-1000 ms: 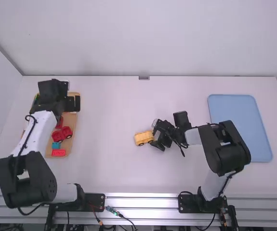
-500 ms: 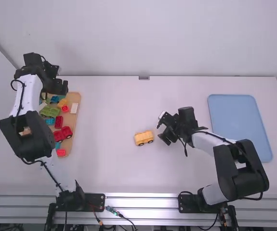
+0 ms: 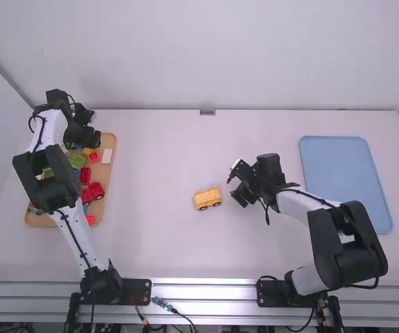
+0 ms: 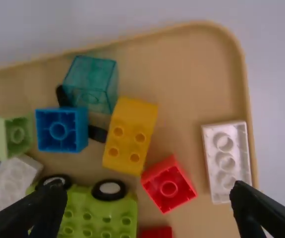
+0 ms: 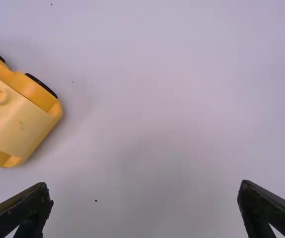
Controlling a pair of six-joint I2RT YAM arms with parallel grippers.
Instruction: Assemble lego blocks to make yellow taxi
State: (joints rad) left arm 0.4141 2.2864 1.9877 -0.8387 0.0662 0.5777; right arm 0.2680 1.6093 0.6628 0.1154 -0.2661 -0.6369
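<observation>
- We locate the yellow toy vehicle body with black wheels (image 3: 207, 199) on the white bench (image 3: 164, 257), between the tan tray (image 3: 110, 182) and the flat blue rectangular panel (image 3: 345, 184); it stands on its wheels.
- We observe the right claw (image 3: 231, 186) just beside the vehicle body, on the side toward the panel. Its fingers are spread and grip nothing.
- We observe the left claw (image 3: 95, 140) above the far part of the tray. Its fingers are spread wide, with nothing pinched between them.
- We find the yellow plastic block with four visible studs (image 4: 130, 136) in the tray, unheld.
- We note near the yellow block the small red plastic block (image 4: 169, 183), the bright blue block (image 4: 62, 130) and the translucent teal block (image 4: 90, 82).
- We identify the white oblong block (image 4: 226, 161) along the tray's rim, and the green studded vehicle base with black wheels (image 4: 97, 213) inside the tray.
</observation>
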